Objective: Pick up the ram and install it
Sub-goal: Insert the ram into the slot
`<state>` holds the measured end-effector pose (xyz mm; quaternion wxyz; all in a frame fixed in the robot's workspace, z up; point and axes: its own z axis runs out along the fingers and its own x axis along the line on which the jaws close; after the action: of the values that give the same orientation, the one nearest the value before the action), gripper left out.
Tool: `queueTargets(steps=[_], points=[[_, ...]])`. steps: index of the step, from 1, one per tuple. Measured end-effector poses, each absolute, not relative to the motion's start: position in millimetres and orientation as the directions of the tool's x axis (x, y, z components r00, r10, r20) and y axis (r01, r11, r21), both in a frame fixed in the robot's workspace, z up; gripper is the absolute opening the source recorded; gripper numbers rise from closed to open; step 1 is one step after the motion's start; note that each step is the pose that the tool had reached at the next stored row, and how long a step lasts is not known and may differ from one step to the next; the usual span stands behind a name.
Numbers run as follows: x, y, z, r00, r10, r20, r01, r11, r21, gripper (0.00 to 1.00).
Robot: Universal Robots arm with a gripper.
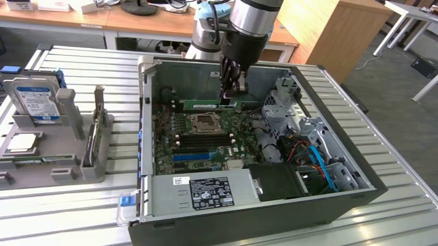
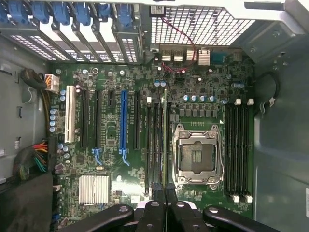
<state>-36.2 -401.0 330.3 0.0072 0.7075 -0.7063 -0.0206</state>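
Exterior view first. Down into the open computer case (image 1: pixel 147 118) from its twelve o'clock side with the gripper (image 1: pixel 231 97), pressed onto the ram (image 1: pixel 202 105) and pinching it near its three o'clock end. Holds the green stick level, lengthwise from nine to three o'clock, at twelve o'clock of the CPU socket (image 1: pixel 204 122) and up over the middle of the case. Black memory slots (image 1: pixel 202 138) at six o'clock of that socket, labelled power supply (image 1: pixel 208 192) farther toward six, grey drive cage (image 1: pixel 287 105) at about two o'clock, blue cable (image 1: pixel 318 164) at four. At nine o'clock of the case, on the slatted metal table (image 1: pixel 397 174), a grey fixture (image 1: pixel 48 159) carrying a hard drive (image 1: pixel 38 102) with a blue label at its eleven o'clock and a card with a metal bracket (image 1: pixel 96 128) upright along its three o'clock edge, both well apart from the ram. Wrist view next. Looks straight down on the green motherboard (image 2: pixel 203 82). Black fingers (image 2: pixel 155 203) closed on the ram, seen edge-on here as a thin strip running away from the fingertips. In line with one bank of black memory slots, just beside the CPU socket, between it and the blue slot (image 2: pixel 123 121). Not seated in a slot but held above. Second bank of slots (image 2: pixel 239 145) on the socket's other side; white slot (image 2: pixel 70 113) and silver heatsink (image 2: pixel 94 188) beyond the blue one.
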Motion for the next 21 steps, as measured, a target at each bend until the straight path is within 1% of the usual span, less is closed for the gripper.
queueTargets(steps=[21], points=[[-36.4, -403.3, 329.2, 0.002, -1.000, -0.030, -0.999, -0.003, 0.036, 0.12]])
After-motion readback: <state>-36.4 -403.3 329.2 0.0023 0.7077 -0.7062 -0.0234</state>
